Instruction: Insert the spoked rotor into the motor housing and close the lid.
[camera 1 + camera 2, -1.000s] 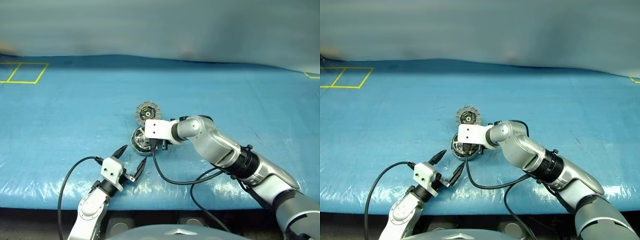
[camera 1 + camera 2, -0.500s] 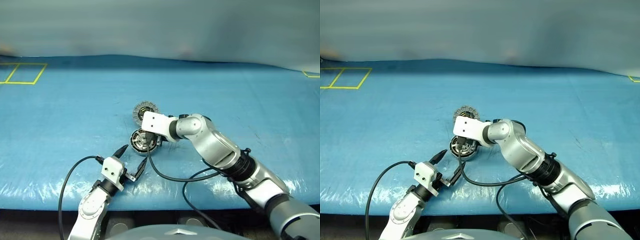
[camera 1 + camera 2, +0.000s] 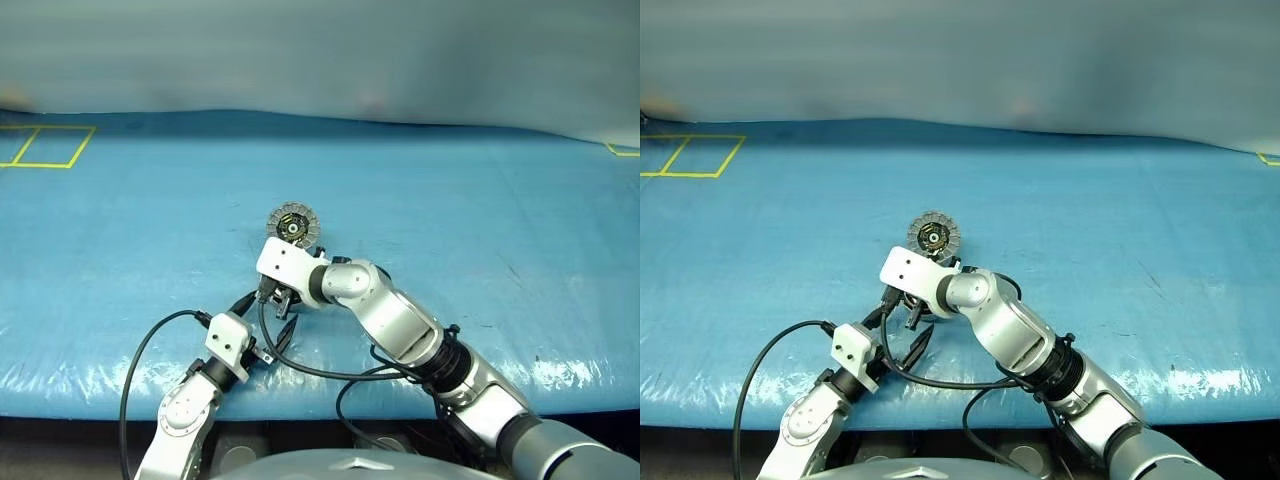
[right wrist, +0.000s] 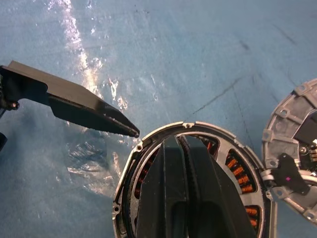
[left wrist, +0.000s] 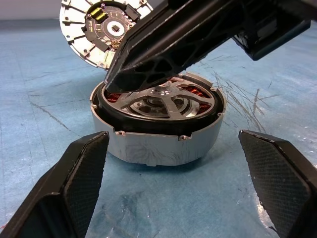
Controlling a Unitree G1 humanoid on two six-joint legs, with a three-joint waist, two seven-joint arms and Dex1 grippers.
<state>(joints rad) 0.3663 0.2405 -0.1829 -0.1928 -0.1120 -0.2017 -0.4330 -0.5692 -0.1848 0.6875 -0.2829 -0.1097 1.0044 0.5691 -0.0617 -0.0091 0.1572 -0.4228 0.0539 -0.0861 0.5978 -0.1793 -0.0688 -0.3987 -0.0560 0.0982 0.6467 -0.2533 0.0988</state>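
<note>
Pressing down from the head view, my right claw (image 3: pixel 278 297) has swung left over the motor housing (image 5: pixel 157 133), fingers now closed on nothing. Left wrist view: spoked rotor (image 5: pixel 158 101) sits inside (lid (image 3: pixel 292 225) lies open beyond); my left claw (image 3: pixel 266 320) gapes wide, empty.

Round grey cast-metal motor housing (image 5: pixel 157 144): matt outer wall with a faint mottled bloom; copper-orange wire coils glinted inside. Spoked rotor (image 5: pixel 163 101) seated in it: matt black ring rim, spokes and hub of bright, brushed-looking silver metal. Round silvery metal lid (image 5: pixel 94 27), on the far side of the housing: segmented inner face, dull satin, with a dark centre part and small yellow pieces. Blue plastic sheet table cover (image 5: pixel 44 104): slightly glossy, scuffed with fine scratches, glare patches along the near edge. Black right gripper fingers (image 5: pixel 163 49): matt plastic with a moulded lattice. Left gripper fingers (image 5: pixel 74 183): black, finely textured pads.
</note>
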